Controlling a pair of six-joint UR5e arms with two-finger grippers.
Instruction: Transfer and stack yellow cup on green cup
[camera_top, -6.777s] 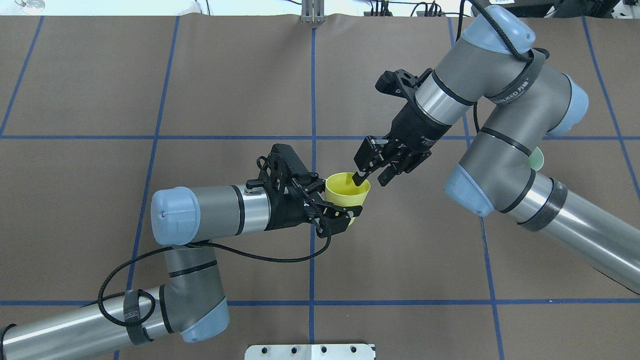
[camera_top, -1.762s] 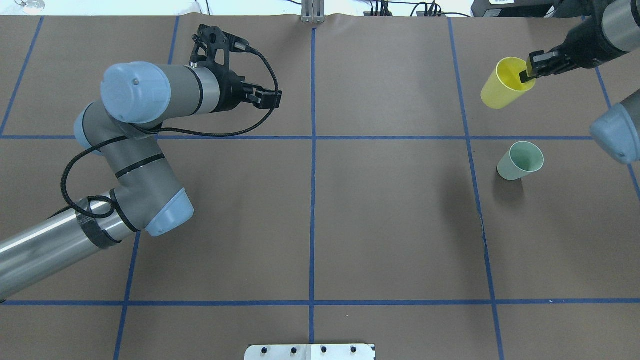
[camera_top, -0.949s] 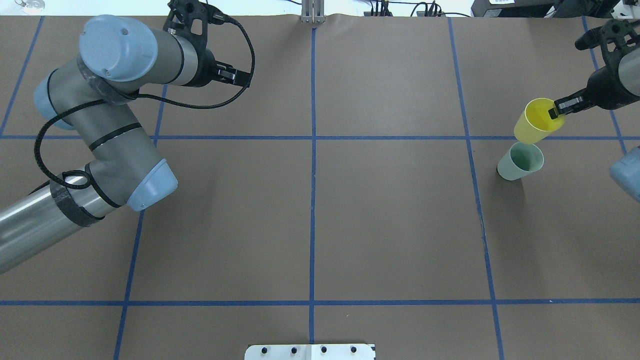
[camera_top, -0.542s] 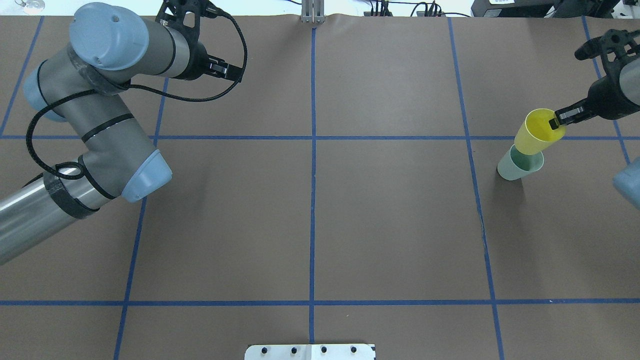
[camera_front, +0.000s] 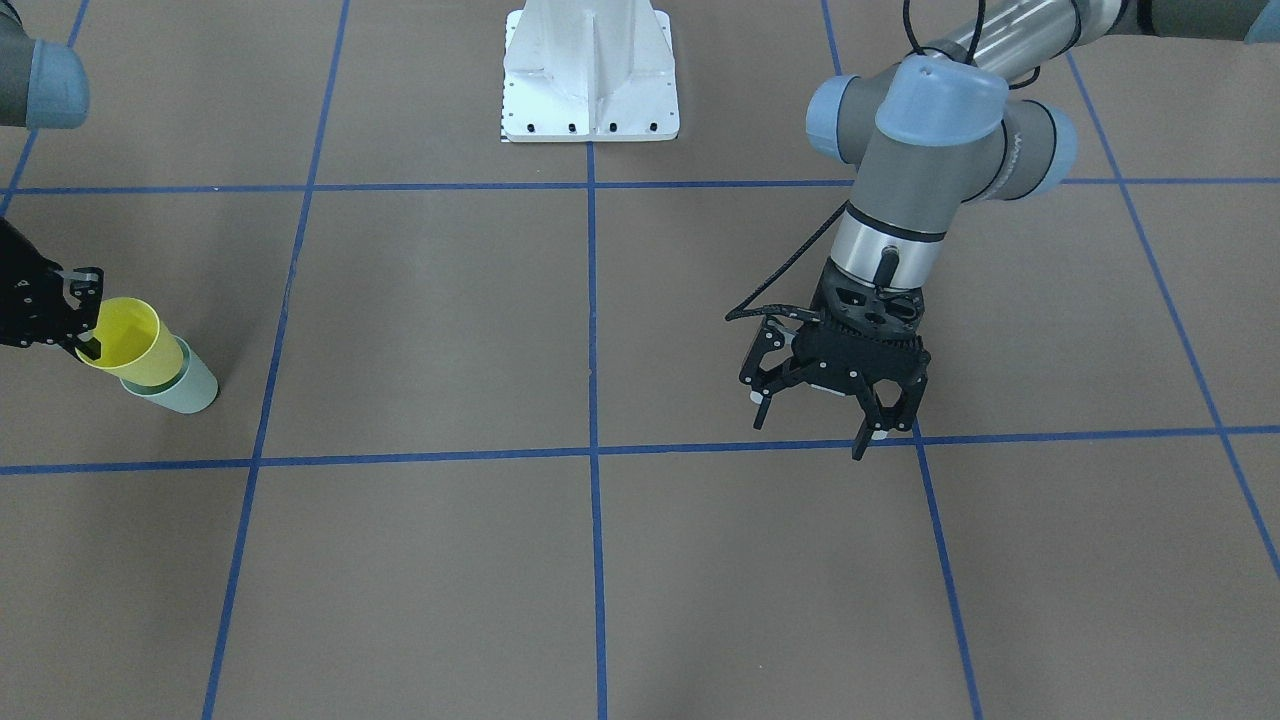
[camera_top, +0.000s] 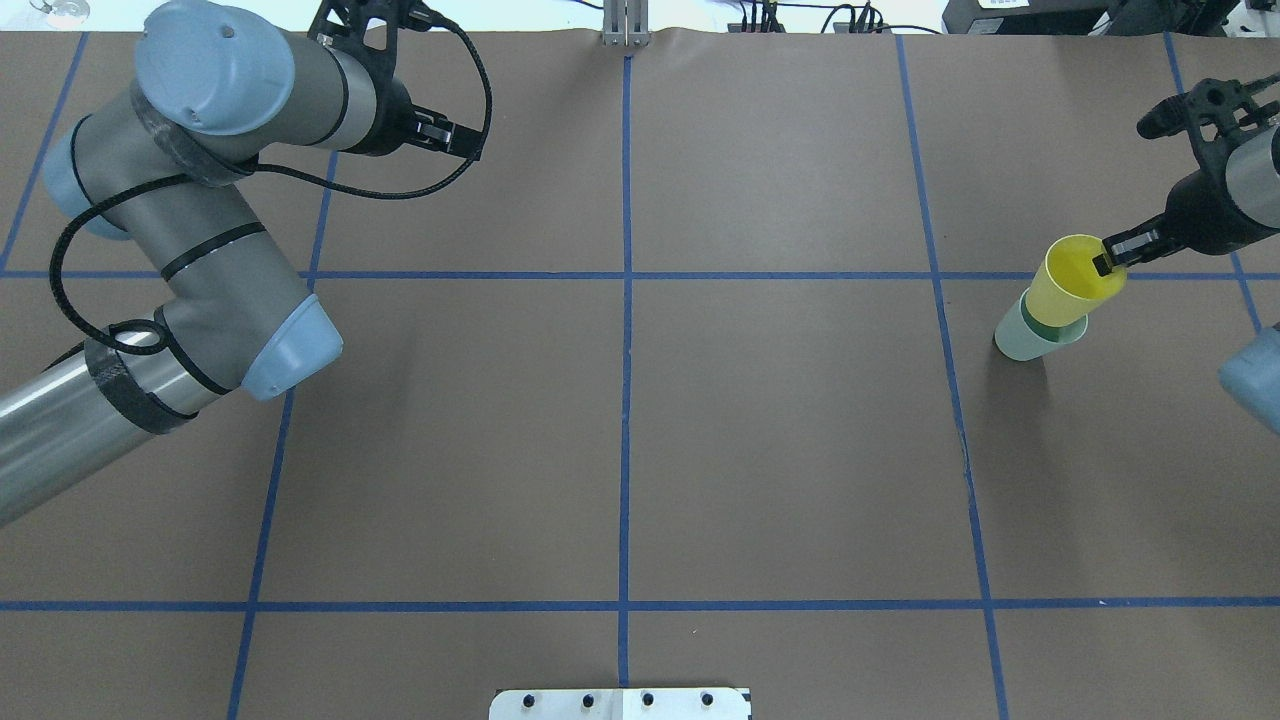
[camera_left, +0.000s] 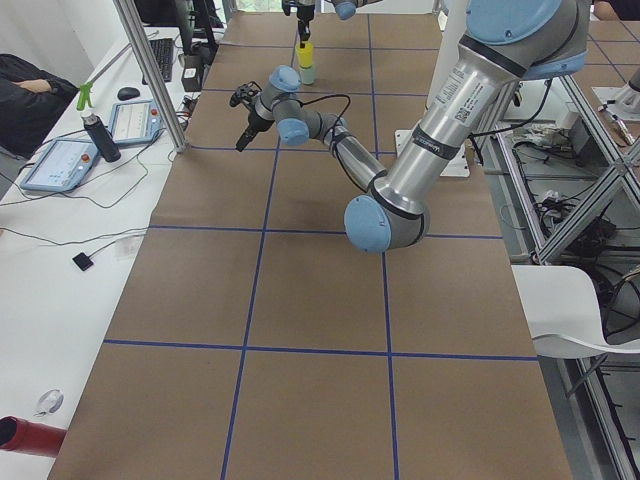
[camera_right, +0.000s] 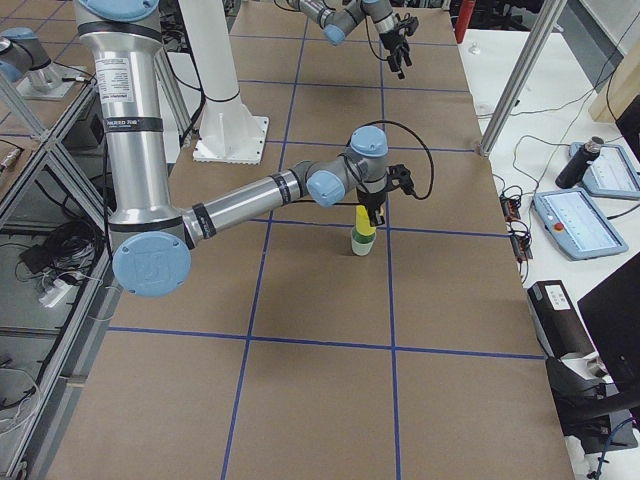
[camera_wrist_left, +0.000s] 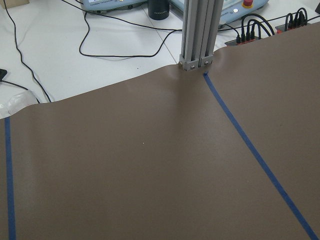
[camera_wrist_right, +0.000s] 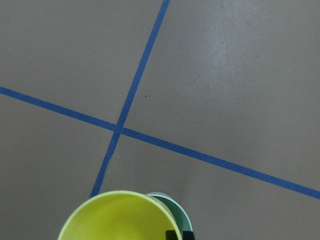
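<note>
The yellow cup (camera_top: 1072, 288) is tilted, with its lower part inside the mouth of the green cup (camera_top: 1022, 343), which stands on the table at the right. My right gripper (camera_top: 1106, 262) is shut on the yellow cup's rim, one finger inside and one outside. In the front view the yellow cup (camera_front: 128, 340) is nested in the green cup (camera_front: 188, 392), with the right gripper (camera_front: 86, 322) at its rim. The right wrist view shows the yellow rim (camera_wrist_right: 117, 215) over the green rim (camera_wrist_right: 176, 209). My left gripper (camera_front: 815, 428) is open and empty, far away at the table's back left (camera_top: 462, 140).
Brown table cover with a blue tape grid. The white robot base plate (camera_front: 590, 70) is at the near middle edge. An aluminium post (camera_wrist_left: 197, 35) stands at the far edge. A side bench with tablets (camera_right: 580, 220) and a bottle lies beyond.
My right gripper has carried the yellow cup over and down, and its base has gone into the green cup. The left arm has pulled back far toward the back left.
</note>
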